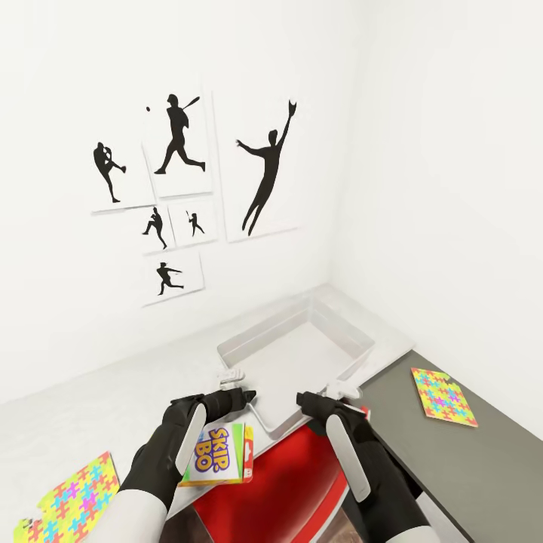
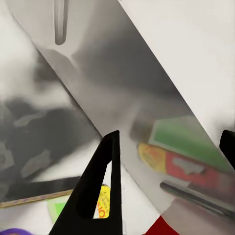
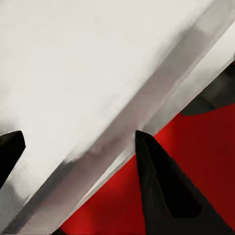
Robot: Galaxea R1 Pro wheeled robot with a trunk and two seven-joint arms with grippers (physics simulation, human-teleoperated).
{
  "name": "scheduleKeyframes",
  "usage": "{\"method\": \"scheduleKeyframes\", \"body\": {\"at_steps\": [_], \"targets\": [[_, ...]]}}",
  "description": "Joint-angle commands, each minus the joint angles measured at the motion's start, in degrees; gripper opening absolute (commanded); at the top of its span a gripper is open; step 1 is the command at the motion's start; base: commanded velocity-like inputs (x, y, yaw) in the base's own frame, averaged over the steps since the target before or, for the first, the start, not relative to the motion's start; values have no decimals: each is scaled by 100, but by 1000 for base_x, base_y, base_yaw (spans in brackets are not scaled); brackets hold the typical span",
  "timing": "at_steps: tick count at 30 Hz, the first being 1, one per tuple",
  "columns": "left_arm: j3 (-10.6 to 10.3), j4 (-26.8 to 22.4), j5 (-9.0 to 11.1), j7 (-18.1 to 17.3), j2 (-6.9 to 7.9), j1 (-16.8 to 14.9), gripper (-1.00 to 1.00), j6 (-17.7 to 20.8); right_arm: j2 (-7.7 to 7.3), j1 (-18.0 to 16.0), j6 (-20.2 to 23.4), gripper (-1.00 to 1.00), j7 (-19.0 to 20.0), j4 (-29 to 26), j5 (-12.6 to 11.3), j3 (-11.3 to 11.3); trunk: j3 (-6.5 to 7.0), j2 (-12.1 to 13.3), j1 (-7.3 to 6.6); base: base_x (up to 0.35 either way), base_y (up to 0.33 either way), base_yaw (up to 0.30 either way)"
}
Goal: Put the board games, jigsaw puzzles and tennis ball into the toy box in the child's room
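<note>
The toy box (image 1: 351, 332), a shallow light grey tray, stands on the pale table (image 1: 90, 422) by the wall, and I see nothing inside it. My left gripper (image 1: 243, 397) and right gripper (image 1: 308, 400) are both at its near rim. In the left wrist view the gripper (image 2: 171, 134) is open astride the tray wall (image 2: 122, 78). The right gripper (image 3: 78, 134) is open over the rim (image 3: 147, 103). The Skip-Bo board game (image 1: 219, 452) lies under my left forearm. One jigsaw puzzle (image 1: 68, 501) lies at the table's near left, another (image 1: 445, 396) on the dark surface at right.
A red object (image 1: 302, 467) sits low between my arms, in front of the table. A dark grey top (image 1: 452, 460) runs along the right wall. Baseball silhouette prints (image 1: 181, 136) hang on the white wall behind the table.
</note>
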Motion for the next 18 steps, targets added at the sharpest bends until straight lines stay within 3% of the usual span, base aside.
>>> {"method": "scheduleKeyframes", "body": {"at_steps": [1,2,18], "targets": [[8,-9,245,-176,-8,-5,-100,58,0,-5,-11,100,-49,-7,-126,18,-12,-14,3,0,0,0],[8,-9,245,-176,-8,-5,100,57,0,-5,-10,100,-46,-7,-126,18,-12,-14,3,0,0,0],[8,-9,245,-185,-8,-5,100,57,0,-5,-4,100,-38,-4,-126,18,-12,-14,3,0,0,0]]}}
